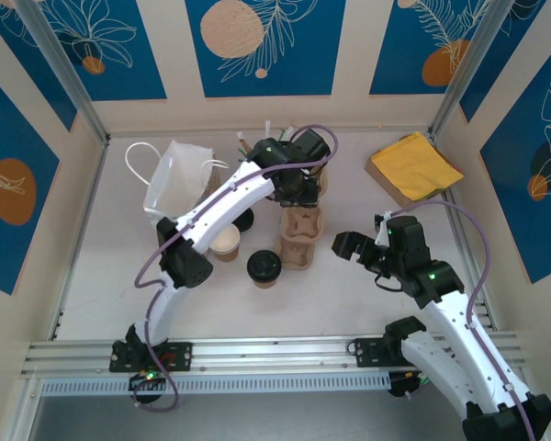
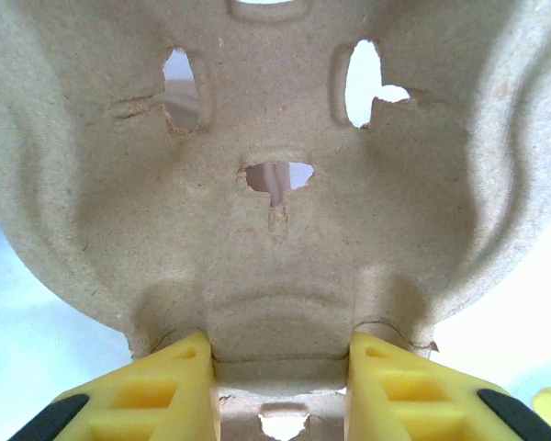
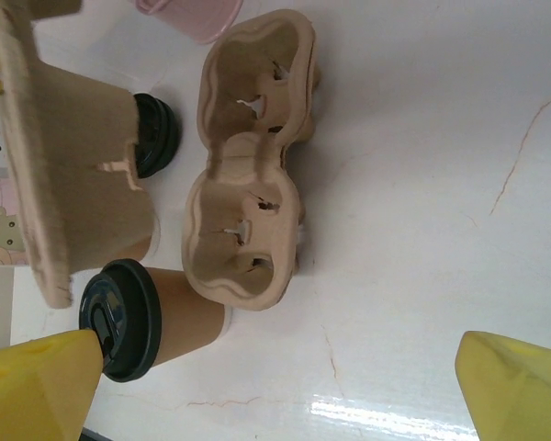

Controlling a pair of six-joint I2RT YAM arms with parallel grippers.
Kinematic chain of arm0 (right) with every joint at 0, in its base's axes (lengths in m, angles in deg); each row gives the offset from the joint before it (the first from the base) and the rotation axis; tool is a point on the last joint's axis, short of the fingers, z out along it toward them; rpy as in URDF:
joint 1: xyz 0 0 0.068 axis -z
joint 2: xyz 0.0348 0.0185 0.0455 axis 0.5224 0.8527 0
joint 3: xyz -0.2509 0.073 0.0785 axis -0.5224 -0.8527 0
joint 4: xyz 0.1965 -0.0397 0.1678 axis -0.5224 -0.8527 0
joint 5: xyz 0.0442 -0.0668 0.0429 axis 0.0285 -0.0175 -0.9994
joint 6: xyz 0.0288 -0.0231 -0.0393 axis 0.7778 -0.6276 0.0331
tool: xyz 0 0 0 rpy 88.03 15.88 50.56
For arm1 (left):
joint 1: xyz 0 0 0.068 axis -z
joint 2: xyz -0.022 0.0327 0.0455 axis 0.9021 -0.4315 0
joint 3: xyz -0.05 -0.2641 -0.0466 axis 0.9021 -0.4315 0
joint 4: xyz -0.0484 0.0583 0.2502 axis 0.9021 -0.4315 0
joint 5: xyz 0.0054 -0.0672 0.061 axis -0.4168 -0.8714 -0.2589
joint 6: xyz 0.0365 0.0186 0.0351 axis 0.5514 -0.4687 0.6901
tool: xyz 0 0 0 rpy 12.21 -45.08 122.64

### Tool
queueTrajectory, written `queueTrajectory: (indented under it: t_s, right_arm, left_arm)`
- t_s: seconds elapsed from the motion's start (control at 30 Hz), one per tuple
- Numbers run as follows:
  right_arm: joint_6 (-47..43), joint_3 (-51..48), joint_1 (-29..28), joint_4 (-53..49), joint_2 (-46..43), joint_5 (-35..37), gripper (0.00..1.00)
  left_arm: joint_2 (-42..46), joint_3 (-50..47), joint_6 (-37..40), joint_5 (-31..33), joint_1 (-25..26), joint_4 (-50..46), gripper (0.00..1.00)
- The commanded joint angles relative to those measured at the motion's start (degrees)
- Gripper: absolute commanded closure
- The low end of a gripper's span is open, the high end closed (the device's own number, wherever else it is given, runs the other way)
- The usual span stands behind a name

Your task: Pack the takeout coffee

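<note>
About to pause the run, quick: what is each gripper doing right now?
Left gripper: closed on the narrow middle of the pulp cup carrier.
Right gripper: open, holding nothing.

Top camera: high behind bases, looking down over whole table [image 1: 101, 276]. Left wrist: hard against held pulp carrier [image 2: 275, 184]. Right wrist: farther off, facing down; shares second carrier [image 3: 248, 165], lidded cup [image 3: 138, 320] at its 7 o'clock, with top.

Coffee cup [image 3: 188, 317] brown w/ black lid [image 3: 119, 317] — carrier [image 2: 275, 119] tan; walls [image 1: 266, 46] blue, leaf-print.
</note>
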Motion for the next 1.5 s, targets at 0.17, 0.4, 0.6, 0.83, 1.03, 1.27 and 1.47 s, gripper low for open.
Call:
queueTrajectory:
  t_s: [0.17, 0.4, 0.6, 0.83, 1.03, 1.27, 1.47]
  right_arm:
    - [-0.97, 4.52, -0.16, -0.12, 0.01, -1.26, 0.01]
    - [-1.44, 7.09, -2.23, 1.45, 2.82, -1.36, 0.01]
    - [-1.62, 9.1, -5.41, 3.23, 5.94, -0.04, 0.01]
    - [-2.36, 11.34, -8.99, 4.32, 10.17, 1.63, 0.01]
    - [-2.83, 12.89, -10.6, 4.95, 12.8, 2.23, 0.01]
    - [-3.37, 14.24, -11.13, 5.3, 15.02, 2.22, 0.01]
    - [-3.71, 15.03, -11.31, 5.69, 16.93, 1.94, 0.01]
  left_arm:
    - [8.34, 1.31, 4.88, 6.71, -0.34, 1.43, 0.68]
    - [14.57, 1.16, 9.37, 13.76, -0.86, -0.12, 0.68]
    - [20.99, -2.0, 14.02, 19.02, -2.4, -0.13, 0.69]
    - [28.09, -6.12, 18.62, 21.52, -6.22, 1.43, 0.69]
    - [32.02, -8.03, 20.89, 23.57, -10.46, 0.64, 0.69]
    - [36.06, -13.34, 22.94, 25.39, -15.61, 1.07, 0.69]
    - [37.5, -17.08, 26.12, 29.19, -17.73, 1.73, 0.69]
